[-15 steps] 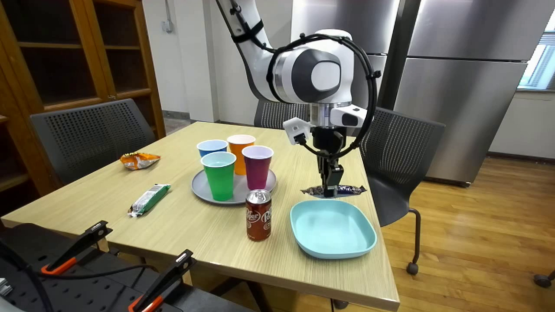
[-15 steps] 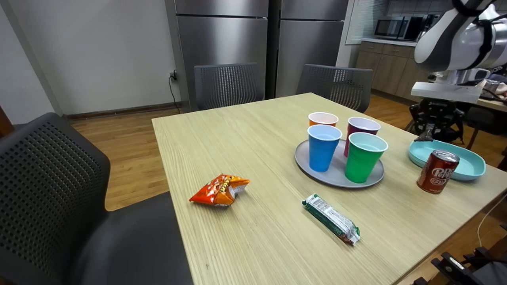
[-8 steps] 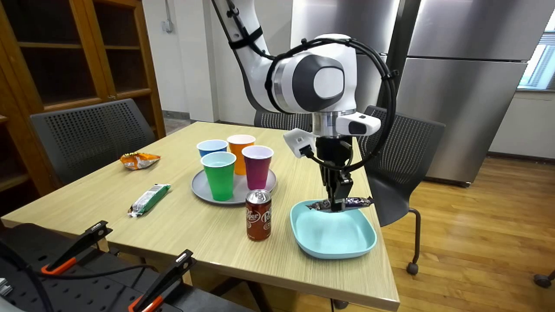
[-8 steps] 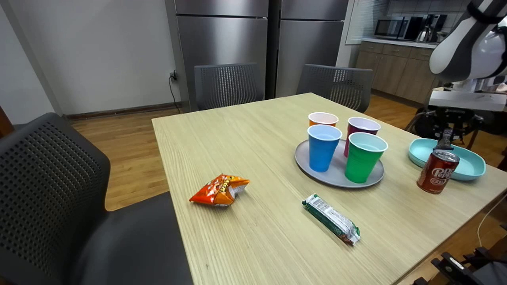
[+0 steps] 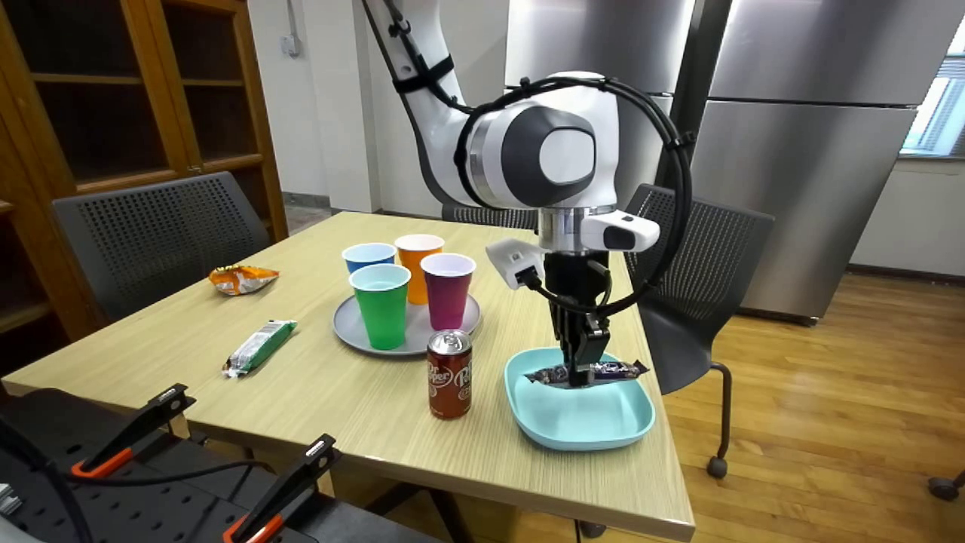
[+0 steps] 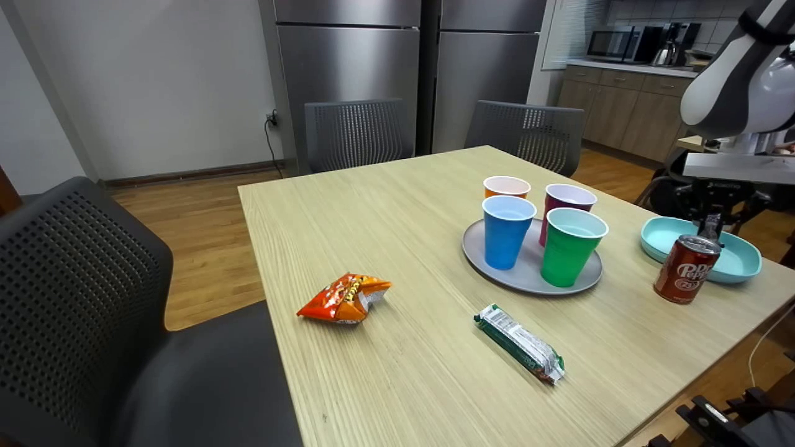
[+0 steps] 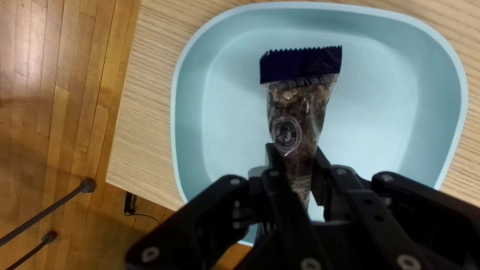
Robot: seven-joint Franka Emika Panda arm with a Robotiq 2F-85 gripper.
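Pale wood makes up the table [image 5: 332,400] before us, with dark mesh chairs [image 5: 705,256] around it and tall steel refrigerators [image 5: 799,204] behind. Near one corner sits a turquoise dish [image 5: 580,422], and over it we see the robot's gripper [image 7: 296,161] pointing down, its jaws drawn close together on a wrapped snack bar [image 7: 300,108] (dark purple-blue at the crimped end, clear along the middle). Held crosswise between the fingertips [image 7: 276,161], the bar lies nearly level, and in an exterior view its ends jut out on both sides of them. From the wrist view we find the crimped end reaching past the fingertips, above the dish's base, while the rest runs back under the gripper, mostly hidden. The bar hangs clear of the dish's base. Just beside the dish stands a Dr Pepper can [image 5: 450,381]. Near the can, a gray plate [image 5: 347,320] bears four upright cups: green [image 5: 383,313], maroon [image 5: 448,298], orange [image 5: 418,271] and blue [image 6: 506,239]. Well apart from the gripper, a green-and-white packet [image 5: 260,349] and an orange snack bag [image 6: 345,299] lie on the table.
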